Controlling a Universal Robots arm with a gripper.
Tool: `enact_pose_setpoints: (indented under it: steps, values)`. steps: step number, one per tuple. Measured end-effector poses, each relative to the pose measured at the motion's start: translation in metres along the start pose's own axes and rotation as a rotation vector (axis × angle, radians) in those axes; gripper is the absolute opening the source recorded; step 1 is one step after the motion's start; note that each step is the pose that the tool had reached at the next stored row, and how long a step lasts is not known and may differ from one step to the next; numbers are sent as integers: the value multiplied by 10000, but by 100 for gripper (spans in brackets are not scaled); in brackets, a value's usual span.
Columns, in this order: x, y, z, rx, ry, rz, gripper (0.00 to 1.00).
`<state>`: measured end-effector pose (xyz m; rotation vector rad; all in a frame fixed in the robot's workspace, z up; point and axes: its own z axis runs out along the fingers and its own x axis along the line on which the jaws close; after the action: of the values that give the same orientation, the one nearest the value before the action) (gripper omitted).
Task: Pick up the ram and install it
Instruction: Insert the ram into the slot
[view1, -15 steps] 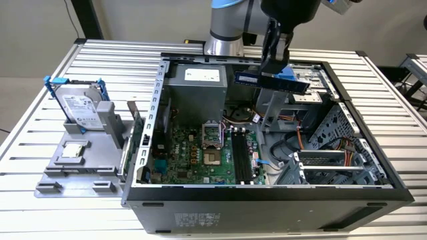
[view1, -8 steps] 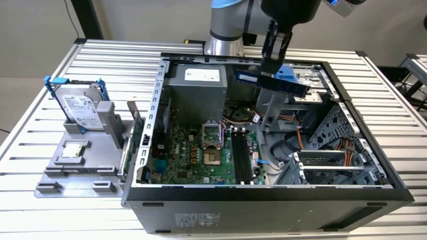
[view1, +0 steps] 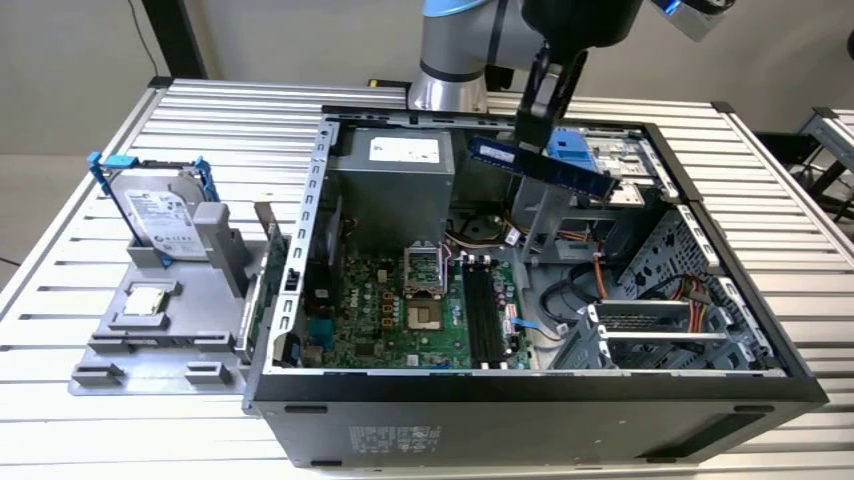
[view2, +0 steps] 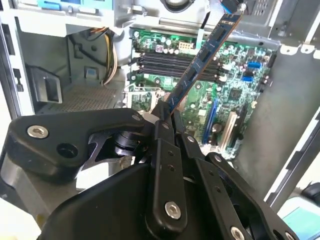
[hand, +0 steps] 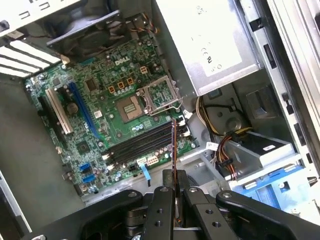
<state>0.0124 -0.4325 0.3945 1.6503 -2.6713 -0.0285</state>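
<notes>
The black two-fingered gripper (view1: 530, 140) is hanging over an open, dark grey metal computer case (view1: 534, 387) that is lying on its side on a slatted aluminium table (view1: 80, 180). Its jaws are pinching nearly shut on the ram (view1: 567, 175), a long, thin, dark blue circuit-board stick carrying a row of black chips. They are gripping it near the middle, so part of its length is sticking out on each side.

In the exterior view the ram is sitting in the air above the case, tilting down toward the exterior view's right and touching nothing but the fingers. In the second wrist view the ram (view2: 202, 57) is slanting away from the gripper (view2: 165, 114) across the green motherboard (view2: 235, 95). In the first wrist view the ram (hand: 173, 145) is showing edge-on (a thin line), crossing the long black memory slots (hand: 140, 142) from that angle.

Well apart, at the exterior view's left, a silver hard drive in a blue frame (view1: 160, 215) and a small square silver processor chip (view1: 147, 300) are resting on a grey plastic holder (view1: 147, 345).
</notes>
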Motion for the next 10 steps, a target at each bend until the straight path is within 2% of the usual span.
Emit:
enact_pose_setpoints:
  steps: [10]
  values:
    - [0, 0, 0, 12, -25, 1546, 0]
